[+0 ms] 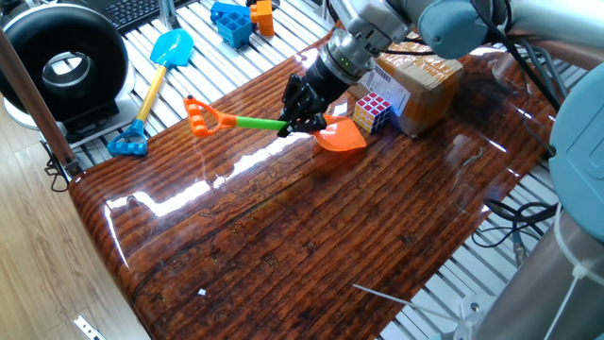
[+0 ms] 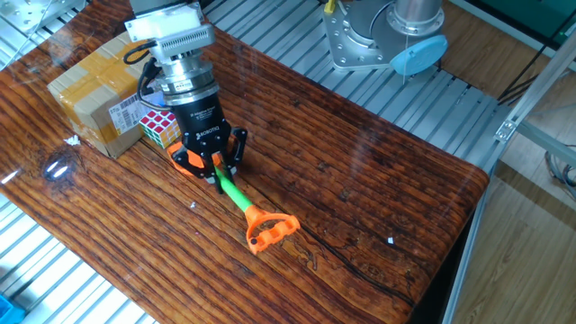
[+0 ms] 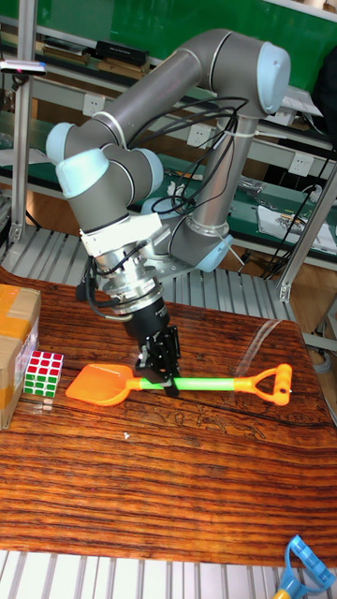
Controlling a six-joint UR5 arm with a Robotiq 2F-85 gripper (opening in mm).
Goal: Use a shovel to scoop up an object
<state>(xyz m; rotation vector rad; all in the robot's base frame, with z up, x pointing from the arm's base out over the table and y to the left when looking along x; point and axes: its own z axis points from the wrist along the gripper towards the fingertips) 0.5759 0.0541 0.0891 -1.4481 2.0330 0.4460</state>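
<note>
Toy shovel: orange scoop blade, green shaft, orange D-handle; lies roughly level, handle end slightly raised, blade tip just beside the cube. Rubik's cube: small, multicoloured stickers, upright on the table, against a cardboard box.

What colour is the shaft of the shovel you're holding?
Green, on the shovel; the tall fixed view shows it best.

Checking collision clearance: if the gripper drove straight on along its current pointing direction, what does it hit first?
The gripper points down, jaws shut on the shovel's green shaft. Straight on, that shaft comes first, then the wooden table right beneath. The Rubik's cube sits off to the side, out of line.
</note>
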